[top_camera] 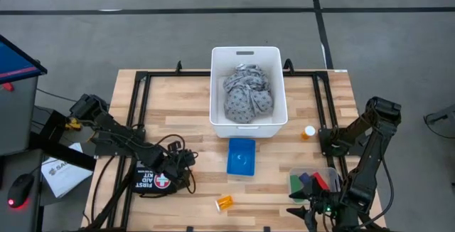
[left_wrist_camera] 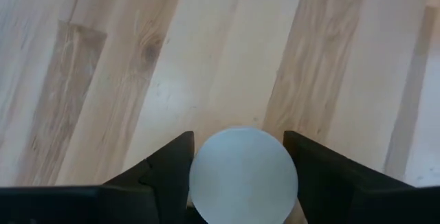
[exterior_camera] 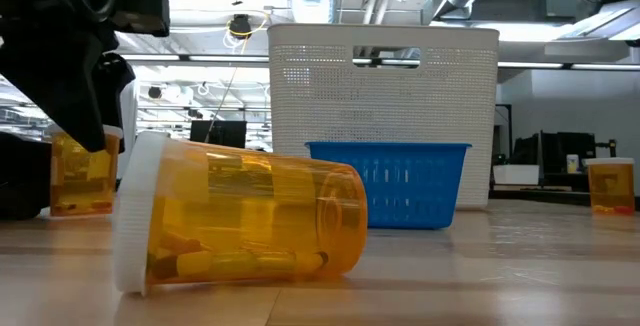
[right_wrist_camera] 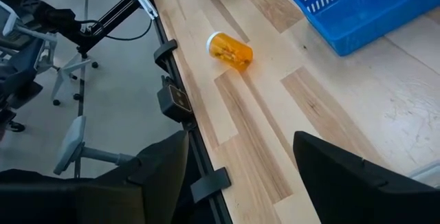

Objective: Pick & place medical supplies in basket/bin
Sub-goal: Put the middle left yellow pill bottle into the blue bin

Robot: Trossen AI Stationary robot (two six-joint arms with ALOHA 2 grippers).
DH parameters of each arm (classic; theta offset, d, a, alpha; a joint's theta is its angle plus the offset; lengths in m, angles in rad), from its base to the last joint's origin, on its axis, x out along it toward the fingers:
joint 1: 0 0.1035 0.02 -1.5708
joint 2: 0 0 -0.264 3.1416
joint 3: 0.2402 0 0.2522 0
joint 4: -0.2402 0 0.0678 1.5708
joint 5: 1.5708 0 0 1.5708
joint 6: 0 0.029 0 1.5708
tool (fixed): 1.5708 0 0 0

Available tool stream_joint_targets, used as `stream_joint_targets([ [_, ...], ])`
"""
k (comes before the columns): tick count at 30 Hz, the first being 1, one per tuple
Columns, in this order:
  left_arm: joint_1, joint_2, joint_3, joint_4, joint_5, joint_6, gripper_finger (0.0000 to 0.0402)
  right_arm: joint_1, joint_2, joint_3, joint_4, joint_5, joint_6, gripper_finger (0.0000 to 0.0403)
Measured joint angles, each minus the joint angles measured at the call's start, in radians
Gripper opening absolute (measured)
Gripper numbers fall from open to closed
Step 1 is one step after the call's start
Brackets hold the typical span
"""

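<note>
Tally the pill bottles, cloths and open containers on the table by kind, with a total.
Pill bottles: 3 (lying, upright, one in the left end effector)
Cloth: 1
Containers: 3 (white bin, blue basket, clear tub)
Total: 7

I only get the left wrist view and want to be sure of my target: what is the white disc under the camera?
Observer: The cap of an orange pill bottle held upright in the left hand.
Operator: Where's the bin?
Observer: The white bin sits at the table's far middle, grey cloth already inside.
Operator: Other bottles?
Observer: Two: a lying bottle near the front edge, an upright bottle right of the bin.
</note>
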Motion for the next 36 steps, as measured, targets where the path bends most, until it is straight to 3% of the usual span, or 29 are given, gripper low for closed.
stream_joint_targets([
  [10, 0.029, 0.000, 0.000, 0.117, -0.039, 0.098, 0.0204, 0.000, 0.000, 0.000, -0.001, 0.000, 0.000, 0.0260],
  [22, 0.090, 0.000, 0.003, 0.366, -0.043, 0.346, 0.0204, 0.000, 0.000, 0.000, -0.002, -0.005, 0.000, 0.0260],
  [36, 0.184, -0.001, 0.110, 0.503, -0.037, 0.619, 0.0202, 0.000, 0.000, 0.000, -0.003, -0.005, 0.000, 0.0260],
])
